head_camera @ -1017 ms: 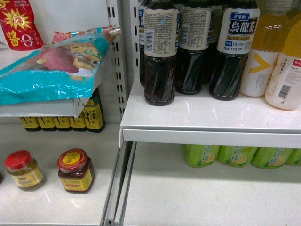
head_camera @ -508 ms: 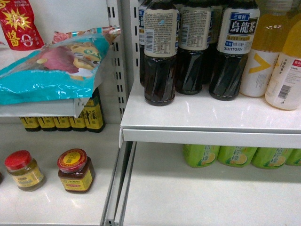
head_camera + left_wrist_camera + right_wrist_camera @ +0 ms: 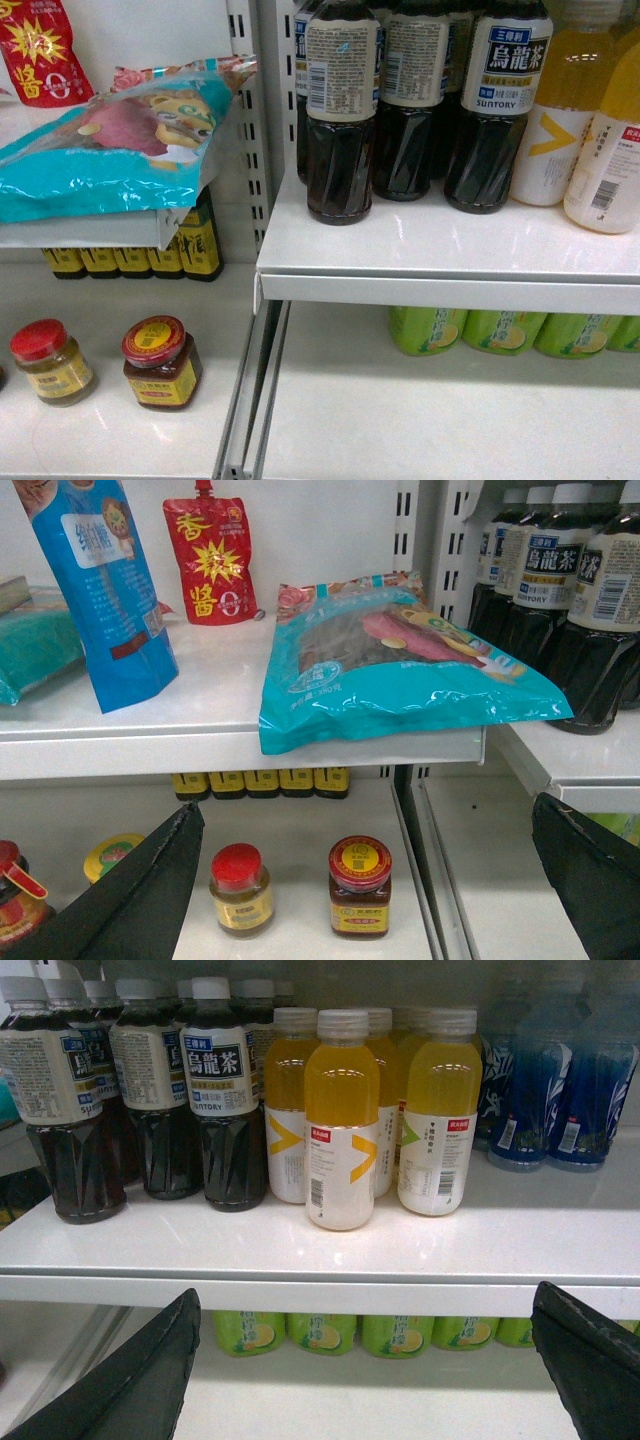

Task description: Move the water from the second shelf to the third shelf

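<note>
Store shelving, seen from my remote station: the left pincer (image 3: 365, 810) hangs with its two dark fingers (image 3: 130, 890) spread wide, nothing between them, facing a shelf where a teal snack bag (image 3: 400, 670) lies flat and juts over the front edge, with a red spouted pouch (image 3: 212, 560) standing behind it and a blue pouch (image 3: 105, 590) to its left. Below sit a red-lidded jar (image 3: 240, 888) and a second jar (image 3: 360, 885) just beside it. The right pincer (image 3: 365, 1293) is likewise spread and holding nothing, before a white shelf (image 3: 300, 1250) crowded with dark tea bottles (image 3: 225, 1110), yellow drink bottles (image 3: 342, 1120) and, at far right, blue bottles (image 3: 560, 1080); green bottles (image 3: 320, 1332) line the back of the level underneath. I cannot find the water with its dark green label in any view; neither pincer shows in the head view.
</note>
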